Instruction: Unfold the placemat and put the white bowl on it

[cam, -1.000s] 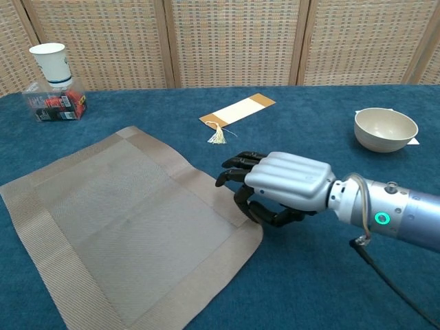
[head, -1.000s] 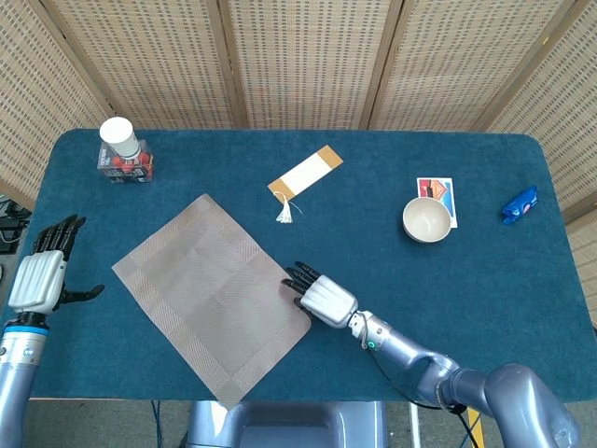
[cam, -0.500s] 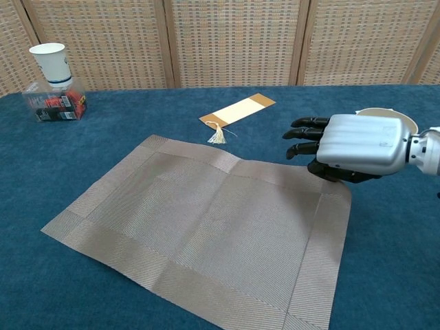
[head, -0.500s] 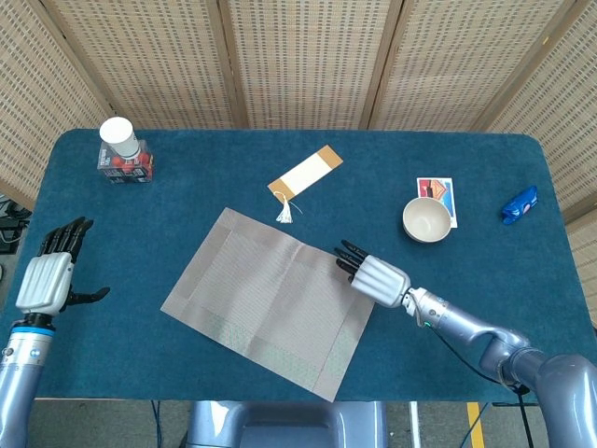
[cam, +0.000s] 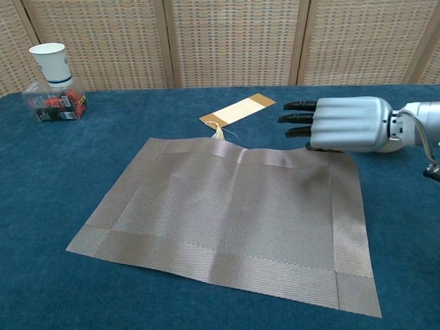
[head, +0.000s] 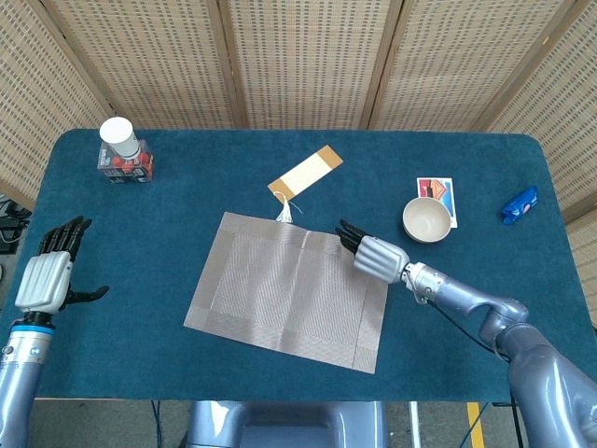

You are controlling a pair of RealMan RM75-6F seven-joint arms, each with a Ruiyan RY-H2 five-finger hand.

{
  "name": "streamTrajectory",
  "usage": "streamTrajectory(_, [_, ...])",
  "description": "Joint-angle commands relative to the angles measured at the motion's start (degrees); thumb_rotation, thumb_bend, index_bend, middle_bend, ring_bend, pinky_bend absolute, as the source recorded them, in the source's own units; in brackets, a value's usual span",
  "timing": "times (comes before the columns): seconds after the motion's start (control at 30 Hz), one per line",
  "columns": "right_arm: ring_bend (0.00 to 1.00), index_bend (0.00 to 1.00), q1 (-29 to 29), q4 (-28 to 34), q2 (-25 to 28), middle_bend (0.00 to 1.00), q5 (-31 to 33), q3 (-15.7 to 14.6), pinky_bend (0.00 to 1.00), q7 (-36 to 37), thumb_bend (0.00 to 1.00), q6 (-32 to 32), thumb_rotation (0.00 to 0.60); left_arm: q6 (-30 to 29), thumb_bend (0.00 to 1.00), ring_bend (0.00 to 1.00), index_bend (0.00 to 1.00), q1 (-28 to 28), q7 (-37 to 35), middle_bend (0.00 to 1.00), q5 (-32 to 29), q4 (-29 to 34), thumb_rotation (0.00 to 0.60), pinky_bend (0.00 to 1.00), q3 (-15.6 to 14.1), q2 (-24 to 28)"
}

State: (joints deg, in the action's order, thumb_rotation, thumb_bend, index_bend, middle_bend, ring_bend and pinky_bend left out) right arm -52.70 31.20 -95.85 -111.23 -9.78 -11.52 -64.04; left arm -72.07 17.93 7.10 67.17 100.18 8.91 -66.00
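The tan woven placemat (head: 291, 287) (cam: 234, 213) lies spread flat on the blue table at centre. My right hand (head: 378, 257) (cam: 344, 124) sits on the mat's far right corner, fingers pointing left, and appears to pinch that corner from above. Just right of this hand stands the white bowl (head: 426, 220), upright and empty; the chest view hides it behind the hand. My left hand (head: 47, 275) hovers off the table's left edge with fingers apart and nothing in it.
A paper cup (head: 118, 136) (cam: 51, 60) stands on a clear box (head: 124, 164) (cam: 53, 104) at the far left. A bookmark (head: 306, 173) (cam: 240, 110) lies behind the mat, its tassel at the mat's edge. A picture card (head: 441, 194) and a blue packet (head: 520, 205) lie right.
My right hand has dragged the placemat rightward, turning it square to the table. The left hand has barely moved.
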Motion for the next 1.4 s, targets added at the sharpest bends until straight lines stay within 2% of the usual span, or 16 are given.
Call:
streamTrajectory(0.03, [0.0,0.67,-2.13,-3.3,-2.68,0.27,0.2,0.69,0.0,-0.96,0.67,2.01,0.6,0.14,0.0,0.0,0.0,0.05,-0.22,0.0,-0.16,-0.18,0.6,0.0,0.13,0.08])
streamTrajectory(0.1, [0.0,0.62,-2.84,-4.78,-3.88,0.24,0.51,1.08,0.0,-1.13,0.61,2.28,0.6,0.26,0.0,0.0,0.0,0.07,-0.49,0.0,-0.35,-0.37,0.6,0.0,0.25,0.14])
streamTrajectory(0.13, [0.0,0.51,-3.12,-5.43,-4.43,0.2,0.79,1.39,0.0,-1.26,0.51,2.4,0.6,0.33,0.0,0.0,0.0,0.09,-0.58,0.0,-0.46,-0.47,0.6,0.0,0.3,0.17])
streamTrajectory(0.17, [0.0,0.36,-3.3,-6.06,-4.97,0.12,1.25,1.82,0.0,-1.43,0.36,2.66,0.6,0.42,0.0,0.0,0.0,0.1,-0.66,0.0,-0.55,-0.55,0.6,0.0,0.33,0.2])
streamTrajectory(0.23, [0.0,0.11,-3.15,-7.71,-6.27,0.02,2.72,3.02,0.0,-3.06,0.1,3.12,0.6,0.75,0.0,0.0,0.0,0.18,-0.96,0.0,-0.75,-0.76,0.6,0.0,0.4,0.29])
streamTrajectory(0.33, [0.0,0.01,-2.13,-7.5,-6.89,0.0,4.66,4.56,0.0,-4.67,0.0,1.71,0.6,1.16,0.0,0.0,0.0,0.32,-1.21,0.0,-0.83,-1.06,0.6,0.0,0.41,0.34])
streamTrajectory(0.6, [0.0,0.0,1.71,-1.47,-2.63,0.0,7.77,7.08,0.0,-3.82,0.0,-7.67,0.6,1.34,0.0,0.0,0.0,0.45,-1.15,0.0,0.59,-0.64,0.6,0.0,-0.2,0.3])
streamTrajectory(0.87, [0.0,0.03,12.09,13.04,6.4,0.0,14.31,9.78,0.0,0.46,0.0,-17.35,0.6,2.12,0.0,0.0,0.0,0.72,-0.15,0.0,6.86,-1.49,0.6,0.0,-3.57,-0.48])
streamTrajectory(0.97, [0.0,0.03,17.56,21.85,11.19,0.0,16.99,9.64,0.0,1.05,0.0,-20.38,0.6,3.36,0.0,0.0,0.0,1.11,-1.35,0.0,10.87,-3.23,0.6,0.0,-5.76,-1.56])
streamTrajectory(1.1, [0.0,0.04,22.81,30.08,16.22,0.0,18.78,8.79,0.0,-0.16,0.0,-23.08,0.6,6.4,0.0,0.0,0.0,2.15,-3.57,0.0,14.95,-6.29,0.6,0.0,-8.52,-3.35])
streamTrajectory(1.27, [0.0,0.05,30.87,38.03,18.79,0.0,23.05,8.36,0.0,4.44,0.0,-27.43,0.6,9.59,0.0,0.0,0.0,3.24,-7.31,0.0,20.01,-12.06,0.6,0.0,-12.18,-7.33])
streamTrajectory(1.4, [0.0,0.05,35.57,41.71,19.22,0.0,24.08,7.76,0.0,8.15,0.0,-30.47,0.6,9.71,0.0,0.0,0.0,3.27,-9.03,0.0,22.4,-14.55,0.6,0.0,-13.72,-10.06])
